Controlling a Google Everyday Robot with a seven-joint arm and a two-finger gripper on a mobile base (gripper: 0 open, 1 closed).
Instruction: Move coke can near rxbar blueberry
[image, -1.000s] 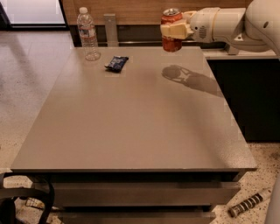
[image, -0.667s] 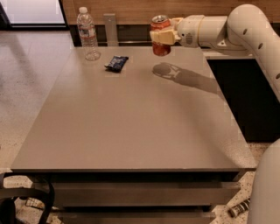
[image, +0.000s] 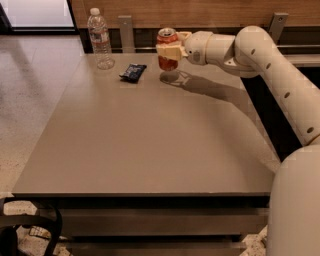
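The gripper (image: 168, 51) sat at the upper middle of the frame, reaching in from the right on the end of the arm (image: 260, 55), its fingers clamped around the middle of the red can (image: 168, 63). The can stood upright, its long axis vertical and its silver top up. It seemed to hang just clear of the table (image: 150, 140), with its shadow close beneath it.

The blue snack bar (image: 133, 72) lay flat on the table to the left of the can and a touch lower in the frame, near it but not touching. Its long axis ran on a slant, from lower left to upper right, so its upper-right end pointed roughly toward the can. A water bottle (image: 100, 39) stood upright further left and higher in the frame, beyond the bar.

The coming move therefore seemed to turn on a short shift leftward and a lowering, setting the can down upright just beside the bar's near end without nudging it.
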